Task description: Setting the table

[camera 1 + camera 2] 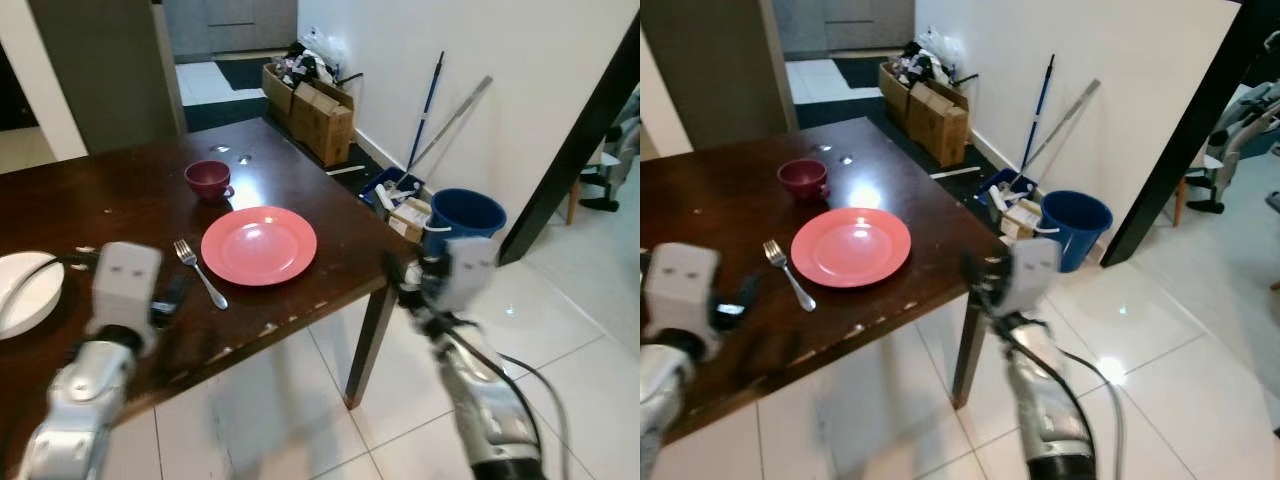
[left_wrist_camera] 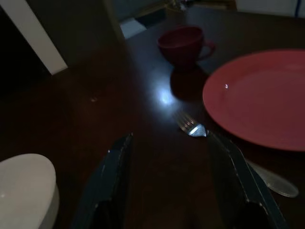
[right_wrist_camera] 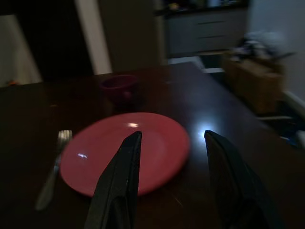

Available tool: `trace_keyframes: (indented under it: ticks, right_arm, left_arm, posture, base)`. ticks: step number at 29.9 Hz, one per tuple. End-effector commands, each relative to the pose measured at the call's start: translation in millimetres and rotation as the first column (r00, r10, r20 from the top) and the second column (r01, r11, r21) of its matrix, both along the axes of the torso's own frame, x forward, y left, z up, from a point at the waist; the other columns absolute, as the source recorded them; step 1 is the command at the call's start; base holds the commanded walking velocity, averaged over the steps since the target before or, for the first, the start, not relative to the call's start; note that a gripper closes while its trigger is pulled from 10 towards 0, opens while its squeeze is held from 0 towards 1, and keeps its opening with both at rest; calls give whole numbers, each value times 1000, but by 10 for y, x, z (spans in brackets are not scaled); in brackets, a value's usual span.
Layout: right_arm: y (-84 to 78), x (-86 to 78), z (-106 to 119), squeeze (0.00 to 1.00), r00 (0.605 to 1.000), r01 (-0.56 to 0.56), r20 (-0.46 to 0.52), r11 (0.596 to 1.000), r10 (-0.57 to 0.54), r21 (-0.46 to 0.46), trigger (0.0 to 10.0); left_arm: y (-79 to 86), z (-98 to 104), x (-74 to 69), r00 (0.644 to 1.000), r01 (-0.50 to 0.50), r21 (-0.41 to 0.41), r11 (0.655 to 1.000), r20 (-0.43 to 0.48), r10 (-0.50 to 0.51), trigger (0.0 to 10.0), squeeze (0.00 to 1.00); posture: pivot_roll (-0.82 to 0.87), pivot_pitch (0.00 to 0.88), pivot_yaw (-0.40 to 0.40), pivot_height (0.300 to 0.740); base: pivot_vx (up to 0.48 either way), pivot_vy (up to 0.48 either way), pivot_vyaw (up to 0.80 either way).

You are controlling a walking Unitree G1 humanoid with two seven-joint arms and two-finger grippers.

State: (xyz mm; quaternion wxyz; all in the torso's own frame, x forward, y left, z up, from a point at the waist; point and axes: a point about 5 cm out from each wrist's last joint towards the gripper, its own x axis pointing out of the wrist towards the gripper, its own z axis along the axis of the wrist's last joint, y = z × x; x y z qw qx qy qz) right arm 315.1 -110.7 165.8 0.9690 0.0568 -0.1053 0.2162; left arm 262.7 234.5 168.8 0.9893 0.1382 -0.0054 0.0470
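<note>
1. The left gripper (image 2: 167,181) had its two black fingers spread wide and held nothing; the silver metal fork (image 2: 193,129) lay on the dark wooden table (image 1: 100,200) just ahead of its fingertips, tines pointing away.
2. The right gripper (image 3: 174,176) was likewise spread and empty, the round pink plate (image 3: 126,150) lying beyond its fingers.
3. The small maroon cup (image 1: 208,179) stood past the plate, apart from it.
4. A white dish (image 1: 25,290) beside the left fingers was cut off at the frame edge.
5. Both silver arms reached forward, the right one blurred near the table corner.
</note>
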Motion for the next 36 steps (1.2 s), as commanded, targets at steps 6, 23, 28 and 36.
trace_keyframes:
  ticks: [6, 23, 28, 36]
  right_arm:
    - [138, -32, -152, 0, 989, -125, -83, 991, 121, -47, 10000]
    - [-498, -28, -335, 0, 968, 197, -130, 972, -213, -131, 10000]
    - [-531, -39, -315, 0, 973, 183, -121, 976, -197, -117, 10000]
    - [-442, -88, -269, 0, 987, 75, -144, 997, -71, 26, 10000]
  left_arm:
    - [-79, -101, -154, 999, -9, -1, 1000, -50, 9, 10000, 0]
    - [-596, -53, -22, 937, 339, 13, 941, -90, -336, 10000, 0]
    - [-759, -108, 53, 901, 413, -57, 909, -119, -417, 10000, 0]
    - [-1035, -465, 224, 809, 523, -95, 847, -256, -529, 10000, 0]
  posture:
    - [78, 0, 24, 740]
    - [40, 7, 49, 740]
    - [31, 6, 63, 740]
    - [14, 16, 83, 740]
  base:
    - [480, 0, 0]
    - [92, 0, 0]
    - [0, 0, 0]
    - [0, 0, 0]
